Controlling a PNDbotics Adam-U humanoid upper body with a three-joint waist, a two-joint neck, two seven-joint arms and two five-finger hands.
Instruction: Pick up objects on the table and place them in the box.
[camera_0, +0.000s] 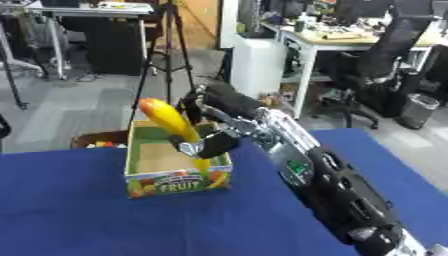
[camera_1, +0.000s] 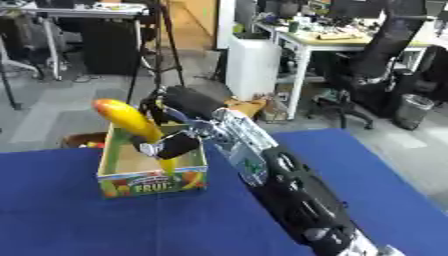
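The right hand (camera_0: 208, 145) reaches from the lower right across the blue table (camera_0: 79, 215) and has its fingers closed around a yellow banana (camera_0: 171, 120). The banana stands tilted above the open cardboard box (camera_0: 149, 175), with its lower end in front of the box's front rim. The left hand is not visible.

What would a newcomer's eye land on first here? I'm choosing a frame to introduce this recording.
First the banana, yellow with an orange top end, tilted over the open cardboard fruit box left of centre on the blue table. It is held by the right hand, whose fingers curl round its lower part. The black and silver right arm cuts diagonally across from the lower right corner.
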